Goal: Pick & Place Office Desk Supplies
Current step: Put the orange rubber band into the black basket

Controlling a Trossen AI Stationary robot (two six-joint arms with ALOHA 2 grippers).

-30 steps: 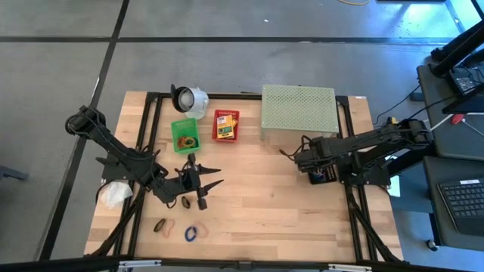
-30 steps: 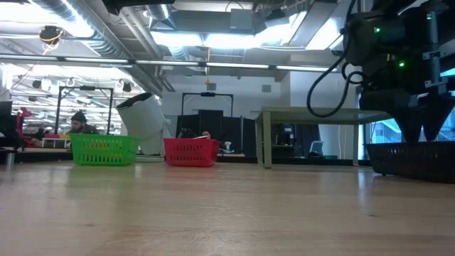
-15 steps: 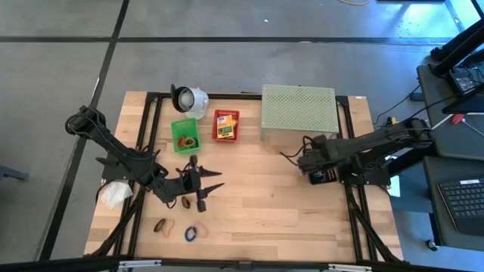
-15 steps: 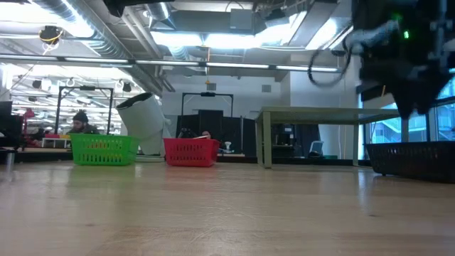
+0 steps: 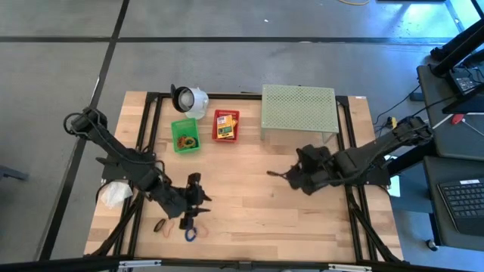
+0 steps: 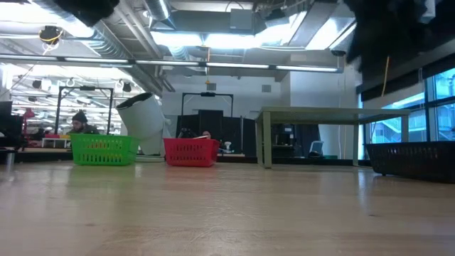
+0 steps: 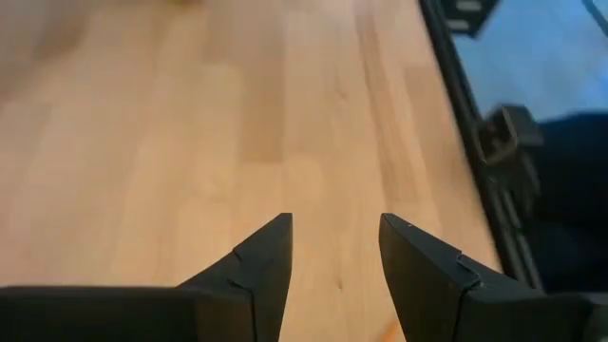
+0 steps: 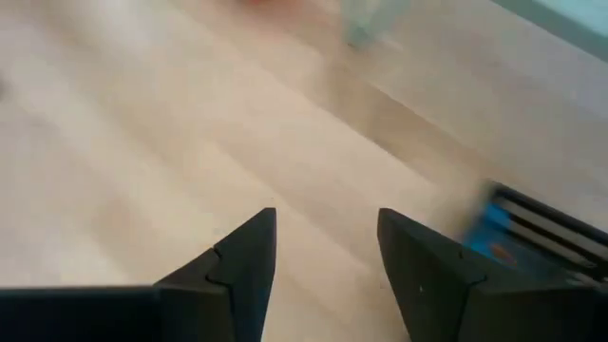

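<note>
Both pincers stand with their fingers apart and nothing between them. Left pincer is held well above the near left part of the tabletop, its tips slanting out past the loose rubber bands; its own wrist view shows the two dark fingers parted over bare wood. Right pincer reaches toward the middle of the tabletop from the right side, its fingers likewise spread and empty above plain boards.

Largest on the tabletop is the pale green perforated shelf, standing at the far edge, right of centre. Left of it sits the red basket holding a yellow-and-green crayon box. Just beside that, further left, is the green basket with several rubber bands in it. Behind the green basket, at the far edge, lies the white round object with its dark opening turned to the left. A crumpled white item lies at the tabletop's left edge, partly under the left arm.

Smallest are the loose bands near the front left: a blue rubber band on the near side of the left pincer, an orange rubber band next to it, and a dark rubber band furthest left.
</note>
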